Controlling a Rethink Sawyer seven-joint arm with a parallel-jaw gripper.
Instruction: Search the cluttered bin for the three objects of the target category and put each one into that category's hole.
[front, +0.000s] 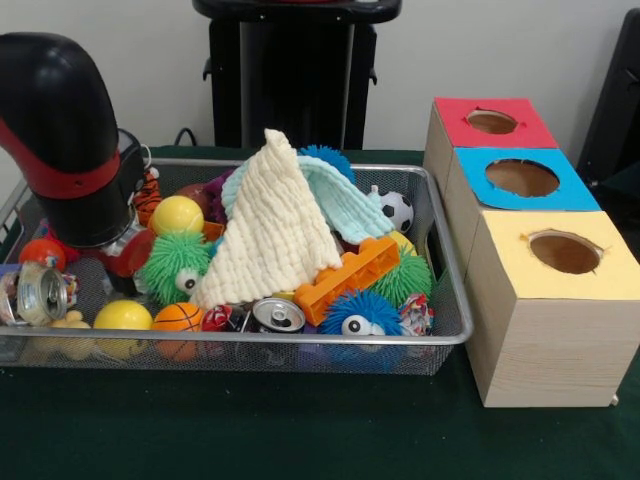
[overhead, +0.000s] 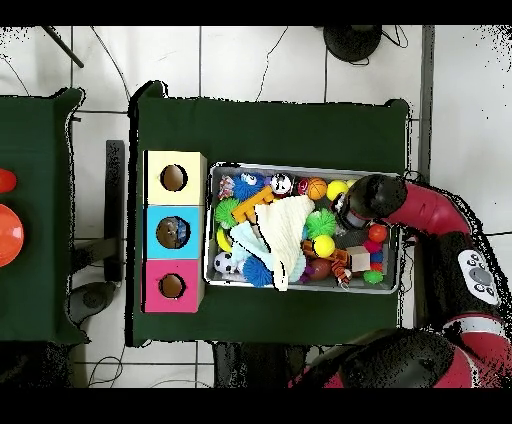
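The silver wire-mesh bin (front: 455, 330) is piled with toys; it also shows in the overhead view (overhead: 305, 289). A cream cloth (front: 270, 230) lies draped over the middle, with a pale blue cloth (front: 345, 205) behind it. Around them are an orange brick (front: 350, 275), a soccer ball (front: 397, 210), a yellow ball (front: 177, 215), a small basketball (front: 178, 318), fuzzy green (front: 175, 265) and blue (front: 355, 315) creatures, and a can (front: 278, 315). My gripper (front: 120, 250) reaches down into the bin's left end, mostly hidden by the arm's black elbow (front: 60, 130).
Three wooden boxes with a hole in each top stand right of the bin: red (front: 490, 122), blue (front: 520, 178), yellow (front: 560, 255). A crushed can (front: 40, 293), an orange ball (front: 40, 252) and a tiger toy (front: 148, 195) lie around the gripper. Green cloth covers the table (front: 300, 430).
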